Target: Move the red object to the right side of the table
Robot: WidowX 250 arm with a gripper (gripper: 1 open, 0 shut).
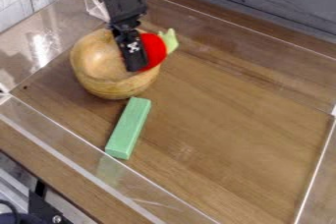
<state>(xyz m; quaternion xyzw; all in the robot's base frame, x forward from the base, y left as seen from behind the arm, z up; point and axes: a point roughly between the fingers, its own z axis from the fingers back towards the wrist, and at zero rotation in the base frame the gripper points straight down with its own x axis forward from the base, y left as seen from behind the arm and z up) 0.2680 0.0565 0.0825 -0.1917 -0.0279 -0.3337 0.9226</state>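
the table [250, 120] is the biggest thing here, brown wood grain with low clear walls around it, right half bare. next down, the wooden bowl [102, 71] at the left, which stands upright, its mouth facing up so we see into it. then the flat green block [129, 128] lying just in front of the bowl, apart from it. then the gripper [136, 53], pointing steeply down at the bowl's right rim. smallest, the red object [156, 51], a rounded red toy fruit with a pale green leafy end sticking up right; it sits right at the gripper tip, over the bowl's right edge, far left of where it needs to end up.

hand state: we cannot tell. the black fingers overlap the fruit, and the frame doesn't show whether they clamp it or stand loose beside it.

handling, our guess: small, light, probably hard smooth plastic, so slippery and keen to roll on its round body. not fragile. we'd take it across the widest red part, fingers on opposite sides, not by the leafy end, which looks thin and would twist out. set it down low so it doesn't roll off.
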